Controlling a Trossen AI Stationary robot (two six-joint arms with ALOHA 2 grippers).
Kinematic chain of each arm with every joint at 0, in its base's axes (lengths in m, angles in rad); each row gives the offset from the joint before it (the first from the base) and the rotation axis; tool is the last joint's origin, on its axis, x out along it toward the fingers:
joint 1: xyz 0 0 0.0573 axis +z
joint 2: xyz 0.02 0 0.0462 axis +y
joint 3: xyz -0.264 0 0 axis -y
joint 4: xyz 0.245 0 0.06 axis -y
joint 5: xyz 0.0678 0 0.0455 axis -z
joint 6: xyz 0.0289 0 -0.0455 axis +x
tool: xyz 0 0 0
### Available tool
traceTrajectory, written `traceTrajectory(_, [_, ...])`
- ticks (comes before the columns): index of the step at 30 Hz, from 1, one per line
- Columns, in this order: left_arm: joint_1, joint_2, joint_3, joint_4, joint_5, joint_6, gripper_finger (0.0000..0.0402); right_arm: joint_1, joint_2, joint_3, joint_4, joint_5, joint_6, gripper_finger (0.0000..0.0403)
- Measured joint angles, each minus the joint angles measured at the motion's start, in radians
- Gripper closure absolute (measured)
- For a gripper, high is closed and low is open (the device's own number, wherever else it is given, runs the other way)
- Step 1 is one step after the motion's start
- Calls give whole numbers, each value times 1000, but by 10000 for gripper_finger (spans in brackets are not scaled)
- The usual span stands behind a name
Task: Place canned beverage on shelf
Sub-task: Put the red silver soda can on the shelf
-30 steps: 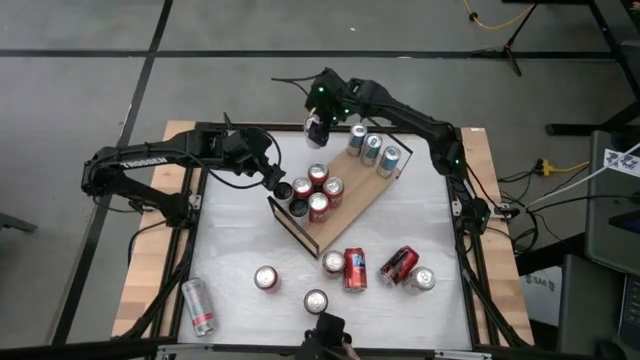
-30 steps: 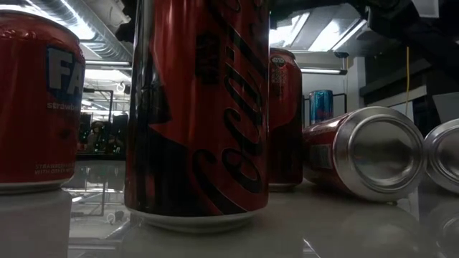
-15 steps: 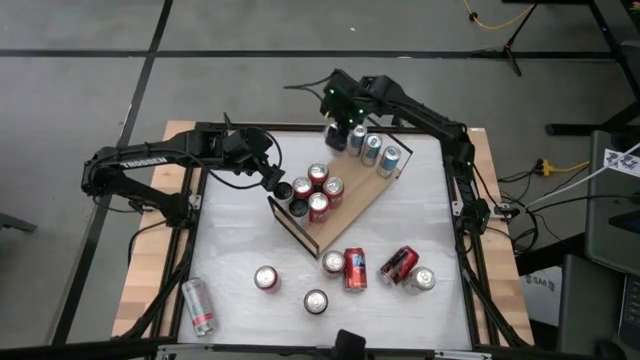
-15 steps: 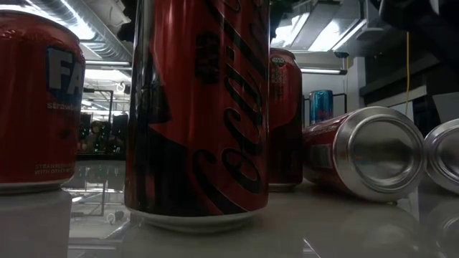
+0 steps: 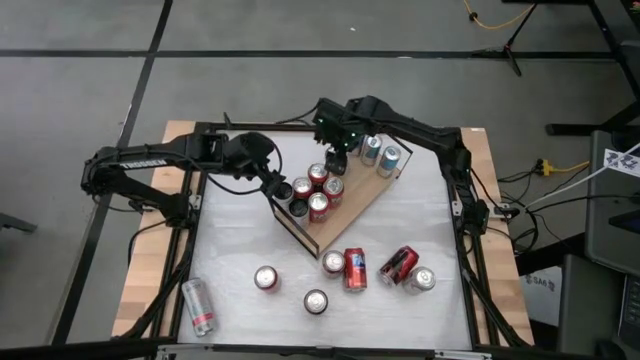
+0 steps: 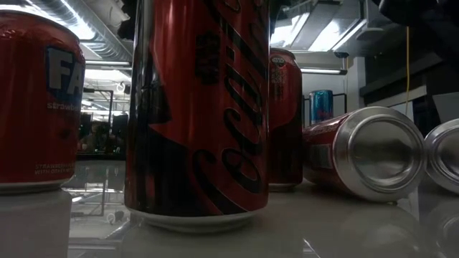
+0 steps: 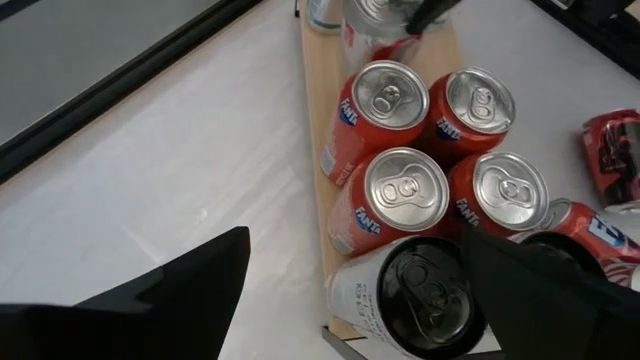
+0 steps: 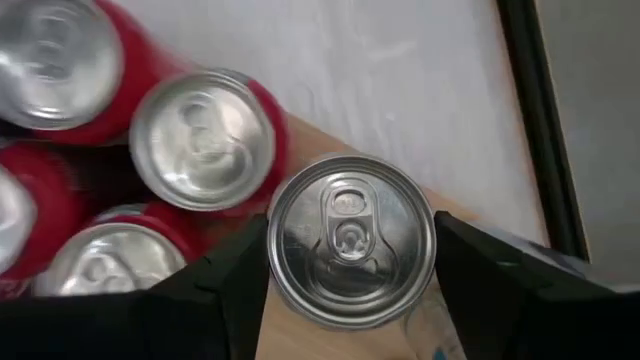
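Observation:
The shelf [image 5: 362, 196], a light-wood board with black wire rails, lies slantwise mid-table. Red cans [image 5: 318, 190] and two black-topped cans [image 5: 291, 199] stand at its near-left end, and silver-blue cans [image 5: 380, 152] stand at its far-right end. My right gripper [image 5: 335, 152] is over the board beside the red cans, shut on a silver-topped can [image 8: 350, 240]. My left gripper [image 7: 350, 300] hovers open above the board's left end, over a black-topped can [image 7: 425, 290], touching nothing. My right gripper pinches the silver-topped can between its two fingers, one on each side of its wall just under the rim [image 8: 272, 250]. The fingers come from above, pointing steeply down. The can stands upright; I cannot tell whether its base is on the board.
Loose cans are on the white tabletop toward the near edge. Some stand upright [image 5: 265, 277] [image 5: 316, 300] [image 5: 333, 262]. Others lie on their sides [image 5: 355, 270] [image 5: 398, 264] [image 5: 200, 305]. The low view is filled by a dark red cola can [image 6: 197, 107].
My right gripper has carried the silver-topped can from beyond the shelf's far side toward the near edge, to a spot over the board beside the red cans. It has tipped to point more steeply down. The can stays upright in the hold.

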Motion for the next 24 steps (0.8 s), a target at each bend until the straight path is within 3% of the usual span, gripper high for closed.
traceTrajectory(24, [-22, 0, 0, -1, 1, 1, 48, -3, 0, 0, -66, 10, 29, 168])
